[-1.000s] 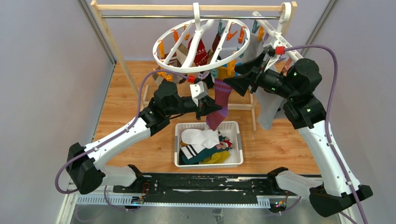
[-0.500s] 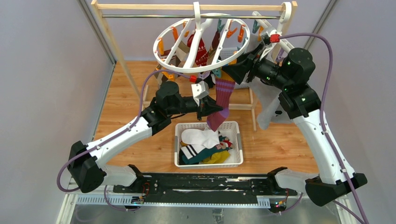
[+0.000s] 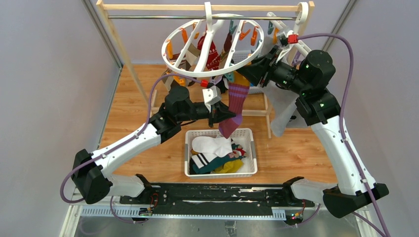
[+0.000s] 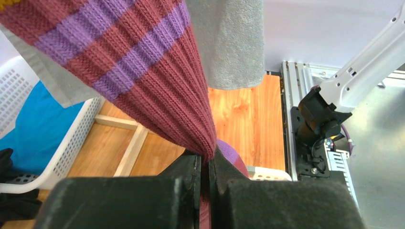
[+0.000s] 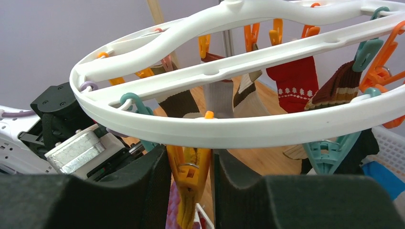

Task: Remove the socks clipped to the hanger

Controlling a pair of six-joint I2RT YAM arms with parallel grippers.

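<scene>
The round white hanger point(image 3: 192, 72) hangs from the rail with several socks clipped under it. A maroon sock with purple stripes point(image 3: 236, 101) hangs from its near rim, and my left gripper point(image 3: 221, 114) is shut on the sock's lower part point(image 4: 143, 71), the fabric pinched at the fingertips point(image 4: 206, 164). My right gripper point(image 3: 243, 74) sits just under the rim point(image 5: 267, 126), its jaws pressed on the orange clip point(image 5: 191, 179) that holds this sock. A red sock with white pattern point(image 5: 296, 83) and a brown-cream one point(image 5: 341, 86) hang further back.
A white basket point(image 3: 188, 153) with several loose socks stands on the floor below the striped sock. A large grey cloth point(image 3: 279, 108) hangs from a straight white clip rack point(image 3: 291, 39) at the right. The wooden rail frame point(image 3: 113, 34) stands behind.
My right gripper has risen to the hanger's rim and narrowed its jaws onto the orange clip, and the hanger has tipped a little. The left gripper has kept its hold on the striped sock.
</scene>
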